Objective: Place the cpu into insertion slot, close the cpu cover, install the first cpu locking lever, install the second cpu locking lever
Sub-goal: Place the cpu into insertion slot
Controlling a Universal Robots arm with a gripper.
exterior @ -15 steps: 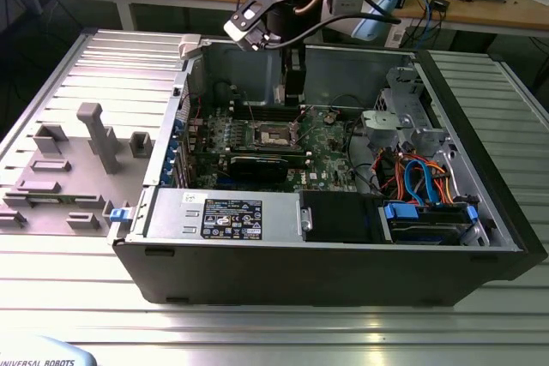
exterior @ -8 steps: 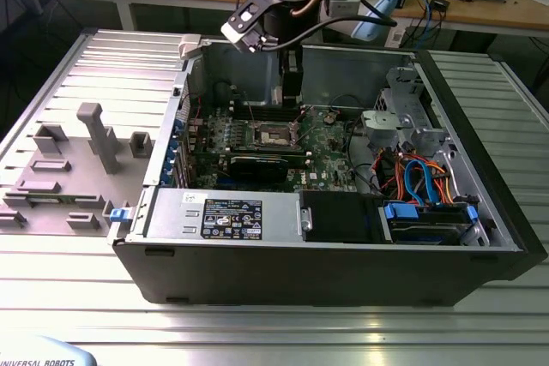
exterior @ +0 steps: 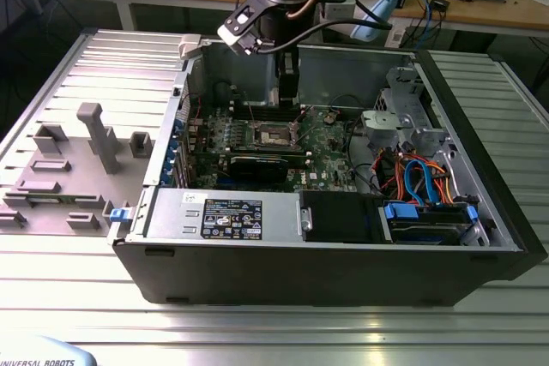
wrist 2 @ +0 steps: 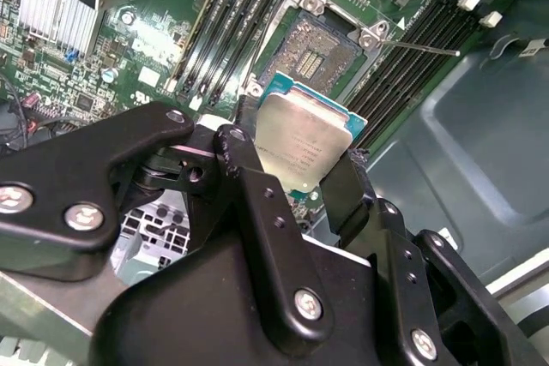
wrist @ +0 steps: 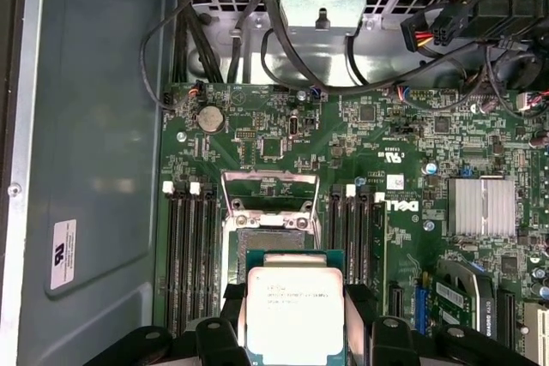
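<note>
- My gripper (wrist 2: 296,160) has its fingers closed on the cpu (wrist 2: 302,139), pinching it by two opposite edges. The chip's silver top faces the camera in both wrist views.
- The cpu hangs just above the insertion slot (wrist 2: 319,56) and is not seated. I can see the bare pin field past the chip's far edge.
- Beyond that, the cpu cover (wrist: 270,184) stands swung up off the socket, so closing it is not yet done.
- A thin locking lever (wrist 2: 420,47) juts out beside the socket, unlatched as I judge it. I cannot make out the other lever.
- Further out, the green motherboard (wrist: 360,139) and the memory slots (wrist: 190,255) flank the socket inside the computer case (exterior: 326,272).
- My reckoning: placing the chip is under way, and none of the four steps is finished.
</note>
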